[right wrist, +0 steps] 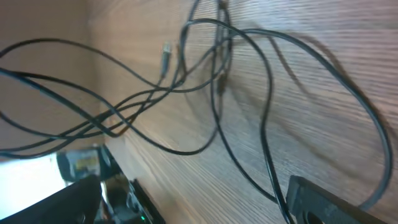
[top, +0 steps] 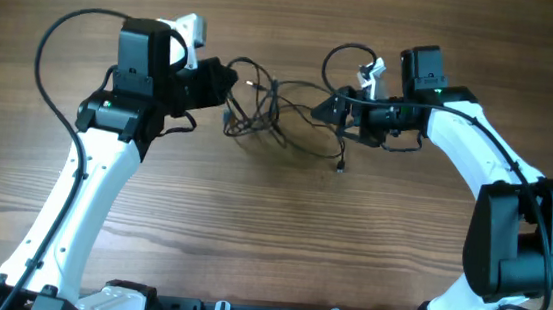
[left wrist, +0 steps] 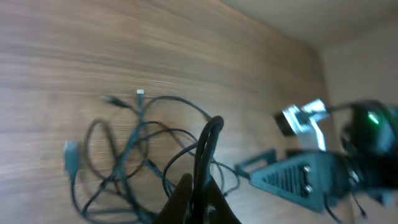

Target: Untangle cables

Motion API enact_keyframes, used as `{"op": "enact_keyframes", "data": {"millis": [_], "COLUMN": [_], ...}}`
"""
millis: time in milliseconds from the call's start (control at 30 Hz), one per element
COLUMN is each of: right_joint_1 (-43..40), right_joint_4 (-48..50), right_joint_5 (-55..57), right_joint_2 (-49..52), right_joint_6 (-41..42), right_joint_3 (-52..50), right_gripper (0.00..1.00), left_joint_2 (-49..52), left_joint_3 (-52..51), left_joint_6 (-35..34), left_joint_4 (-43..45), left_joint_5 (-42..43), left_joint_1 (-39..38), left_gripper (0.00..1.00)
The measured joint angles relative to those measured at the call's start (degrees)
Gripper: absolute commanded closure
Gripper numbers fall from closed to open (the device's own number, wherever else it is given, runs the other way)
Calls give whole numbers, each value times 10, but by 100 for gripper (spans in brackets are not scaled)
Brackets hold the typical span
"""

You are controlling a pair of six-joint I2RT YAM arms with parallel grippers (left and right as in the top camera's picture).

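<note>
Left jaws closed on one black strand, pinching a loop up off desk (top: 269, 235), toward far edge, left of middle. Cables (top: 265, 114) sit between both arms near far edge: knot loopy, several strands crossing, one silvery plug (top: 340, 168) trailing toward near edge. Right jaws at knot's right side, strand running in beside them; wide open, not clamped. Judgement: early going, knot slack, nothing separated yet.

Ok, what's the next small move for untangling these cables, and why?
Probably ease the left gripper away from the right gripper: it looks shut on a loop of the cables, and the knot lies between the two, so spreading should loosen it.
</note>
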Motion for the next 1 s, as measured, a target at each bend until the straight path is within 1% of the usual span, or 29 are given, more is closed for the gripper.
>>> {"op": "enact_keyframes", "data": {"millis": [33, 67, 167, 200, 233, 267, 300, 333, 367, 400, 433, 467, 533, 600, 633, 667, 700, 733, 767, 800, 833, 867, 967, 1000], "right_joint_1": [0, 0, -16, -33, -54, -74, -90, -94, -90, -82, -68, -53, -22, 15, 40, 65, 92, 113, 132, 147, 160, 177, 235, 267], "right_joint_4": [0, -1, -5, -6, -6, -5, -4, -5, -4, -5, -4, -4, -9, -9, -10, -18, -33, -44, -71, -92, -99, -90, -59, -43], "right_joint_5": [-10, -14, -19, -19, -19, -19, -19, -17, -14, -7, 5, 22, 65, 97, 119, 143, 167, 190, 225, 252, 265, 262, 257, 265], "right_joint_2": [0, -1, -19, -38, -65, -99, -132, -161, -187, -204, -217, -220, -218, -215, -213, -213, -213, -213, -213, -213, -213, -213, -209, -201], "right_joint_6": [-17, -26, -46, -50, -54, -60, -68, -74, -78, -78, -75, -65, -38, -23, -19, -17, -13, -8, 16, 41, 66, 61, -13, -49], "right_joint_3": [0, 0, 0, 0, -1, -1, -1, 0, 0, 0, 0, 0, 0, 0, 0, 0, 0, 0, 0, 0, -1, -2, -17, -18], "right_gripper": [0, 0, 0, 0, 0, 0, 0, 0, 0, 0, 0, 0, 0, 0, 0, 1, 4, 7, 7, 7, 7, 7, 8, 9], "left_joint_2": [0, 0, -9, -17, -24, -30, -31, -31, -31, -29, -28, -26, -11, 8, 16, 20, 23, 25, 26, 26, 26, 26, 26, 26], "left_joint_3": [0, -1, -5, -3, -3, -2, -1, 1, 3, 3, 4, 4, 4, 3, 3, 3, 3, 3, 3, 3, 3, 3, 3, 3], "left_joint_6": [18, 30, 74, 78, 76, 67, 57, 43, 29, 17, 2, -19, -72, -128, -143, -153, -159, -164, -167, -172, -173, -174, -185, -203], "left_joint_4": [18, 53, 238, 268, 277, 270, 252, 206, 147, 108, 50, -22, -134, -201, -205, -205, -205, -205, -205, -205, -205, -207, -205, -202], "left_joint_5": [29, 65, 269, 314, 340, 356, 357, 338, 301, 264, 213, 141, 2, -123, -156, -177, -189, -194, -193, -184, -174, -166, -157, -158], "left_joint_1": [1, 6, 40, 52, 60, 71, 78, 82, 82, 81, 76, 70, 59, 60, 59, 59, 59, 59, 59, 59, 59, 59, 59, 59], "left_gripper": [96, 96, 95, 93, 91, 80, 73, 57, 3, 0, 0, 0, 0, 0, 0, 0, 3, 11, 12, 12, 9, 0, 0, 0]}}
